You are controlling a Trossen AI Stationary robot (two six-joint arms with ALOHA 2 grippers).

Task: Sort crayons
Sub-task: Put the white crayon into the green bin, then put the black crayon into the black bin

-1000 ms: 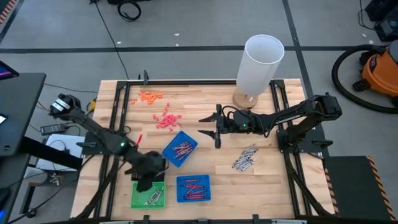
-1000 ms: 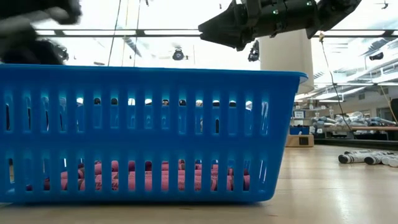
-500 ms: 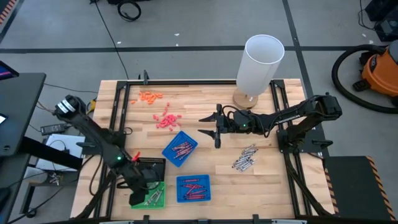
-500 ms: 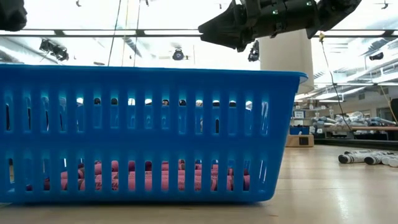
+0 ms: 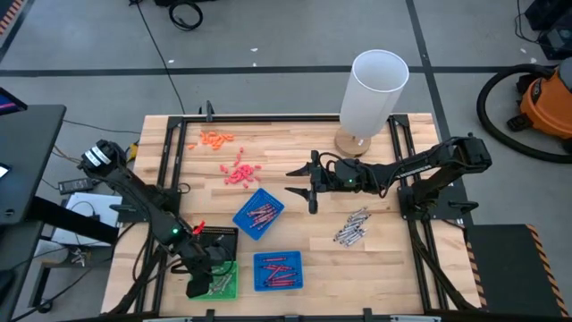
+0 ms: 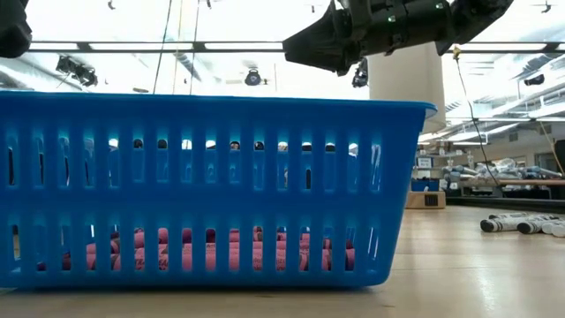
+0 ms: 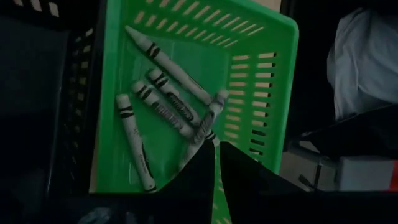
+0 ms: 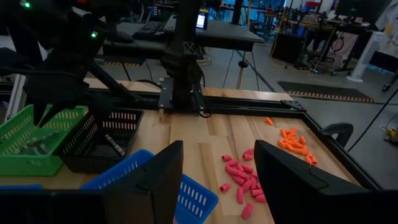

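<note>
Lower left of the high view, the left gripper [image 5: 202,284] hangs over the green tray [image 5: 231,287], fingers nearly closed, empty. Mid-frame, the right gripper [image 5: 301,182] gapes empty. Grey crayons [image 5: 352,225] lie loose right: light, stiff, roll-prone; best pinched mid-length.

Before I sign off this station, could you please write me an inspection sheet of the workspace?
Surface: wooden table, black frame.
Job's things: grey crayons in green tray; red ones in two blue trays; loose grey pile.
Clutter: pink bits, orange bits, white cylinder.
Grippers: left pincer shut above green tray; right pincer open, mid-table.
Cables: black cable on floor.
Surroundings: orange vacuum.
</note>
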